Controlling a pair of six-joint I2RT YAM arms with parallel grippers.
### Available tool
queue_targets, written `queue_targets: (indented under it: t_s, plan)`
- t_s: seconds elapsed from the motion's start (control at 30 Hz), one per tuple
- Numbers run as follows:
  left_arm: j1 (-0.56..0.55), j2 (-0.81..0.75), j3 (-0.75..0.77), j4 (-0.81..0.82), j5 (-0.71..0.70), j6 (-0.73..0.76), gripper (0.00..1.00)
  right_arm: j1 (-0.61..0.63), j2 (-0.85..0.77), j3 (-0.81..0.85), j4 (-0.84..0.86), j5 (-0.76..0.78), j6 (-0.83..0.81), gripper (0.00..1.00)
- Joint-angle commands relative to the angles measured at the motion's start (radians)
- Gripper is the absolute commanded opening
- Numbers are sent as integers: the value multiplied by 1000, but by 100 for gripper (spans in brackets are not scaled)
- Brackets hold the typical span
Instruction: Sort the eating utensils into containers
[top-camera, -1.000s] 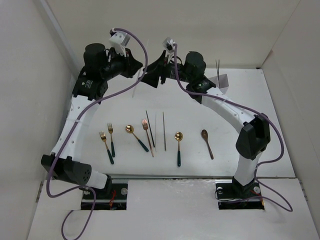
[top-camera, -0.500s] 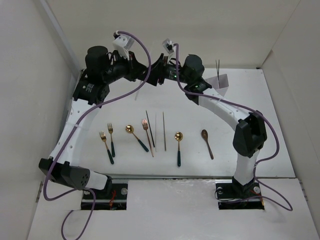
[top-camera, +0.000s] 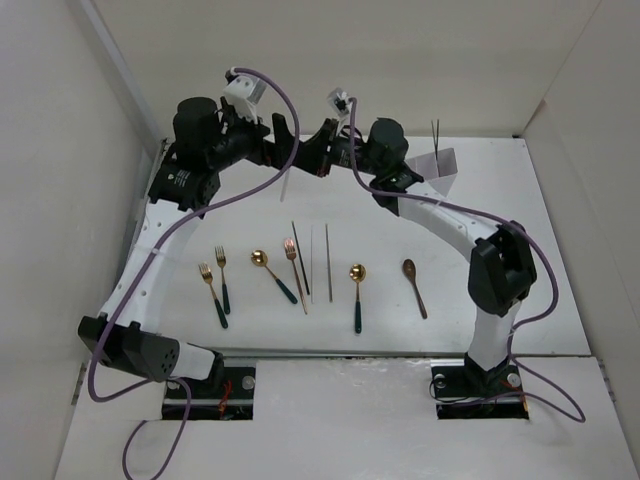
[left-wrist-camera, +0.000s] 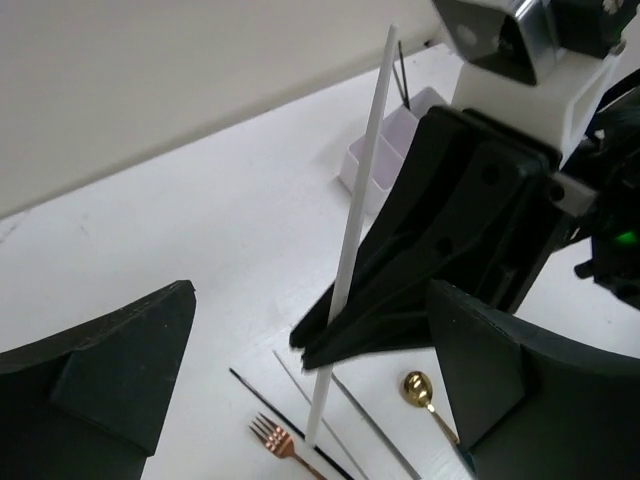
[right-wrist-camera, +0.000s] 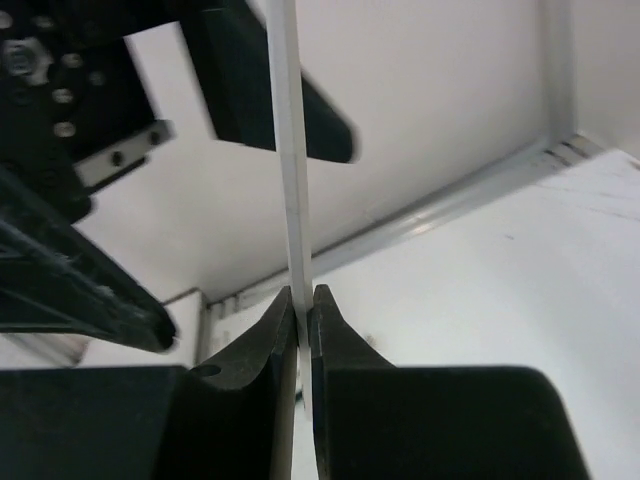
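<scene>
A thin white chopstick (left-wrist-camera: 355, 215) stands nearly upright above the table's back middle. My right gripper (right-wrist-camera: 303, 300) is shut on the white chopstick (right-wrist-camera: 288, 150) near its lower part. My left gripper (left-wrist-camera: 315, 390) is open, its jaws wide on either side of the stick without touching it. The white container (top-camera: 445, 165) stands at the back right with dark chopsticks (top-camera: 436, 135) upright in it. On the table lie two teal-handled forks (top-camera: 213, 278), gold spoons (top-camera: 260, 258) (top-camera: 357, 272), a copper fork (top-camera: 291, 250), thin chopsticks (top-camera: 311, 258) and a brown spoon (top-camera: 412, 275).
White walls (top-camera: 60, 150) enclose the table on the left, back and right. Both arms meet over the back middle, with purple cables (top-camera: 290, 110) looping above them. The container (left-wrist-camera: 385, 150) sits behind the right gripper in the left wrist view.
The right gripper has closed on the white chopstick. The left gripper, shut on it before, has opened wide. Both wrists barely moved.
</scene>
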Motion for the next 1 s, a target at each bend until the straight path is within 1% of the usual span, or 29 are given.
queue_targets:
  t_s: [0.0,0.03,0.07,0.1,0.17,0.2,0.23,0.3,0.33,0.43,0.53,0.57,0.63,0.67,0.73,0.77,0.83,0.93,0.97]
  plan:
    - [-14,-26,-17,-4,-66,-17,100,-97,-97,-31,-28,79,-110,0]
    - [-5,-26,-17,-4,-96,-26,100,-126,-107,-31,-98,111,-157,0]
    - [-5,-26,-27,-4,-128,-26,100,-157,-132,-31,-178,151,-288,0]
    - [13,-26,-36,-4,-199,-57,100,-213,-143,-22,-320,273,-358,0]
    - [53,-35,-81,5,-278,-68,100,-267,-163,-22,-428,416,-528,0]
    - [65,-35,-102,5,-319,-68,100,-297,-176,-12,-485,478,-561,0]
    - [79,-45,-127,5,-397,-44,100,-356,-177,-12,-502,577,-584,0]
    - [120,-45,-197,-31,-468,-34,100,-415,-177,-2,-524,638,-639,0]
    - [137,-45,-220,-44,-478,-20,100,-462,-163,-2,-536,683,-653,0]
    - [193,-32,-302,-81,-487,32,100,-515,-91,44,-558,705,-696,0]
    - [206,-43,-389,-81,-531,102,100,-570,-14,74,-558,649,-696,0]
    - [219,-43,-408,-81,-580,116,100,-579,-3,87,-558,640,-696,0]
    - [229,-54,-450,-94,-629,153,100,-579,29,98,-558,668,-696,0]
    - [230,-63,-467,-122,-707,186,100,-579,38,98,-558,678,-696,0]
    - [230,-63,-501,-154,-754,228,100,-588,56,107,-558,678,-696,0]
    - [239,-63,-542,-182,-769,242,100,-588,75,107,-558,678,-696,0]
    - [248,-74,-584,-194,-769,273,100,-598,89,107,-558,652,-684,0]
    - [271,-108,-659,-205,-682,326,98,-598,89,66,-558,639,-652,0]
    - [271,-117,-675,-205,-670,335,97,-598,89,55,-558,639,-641,8]
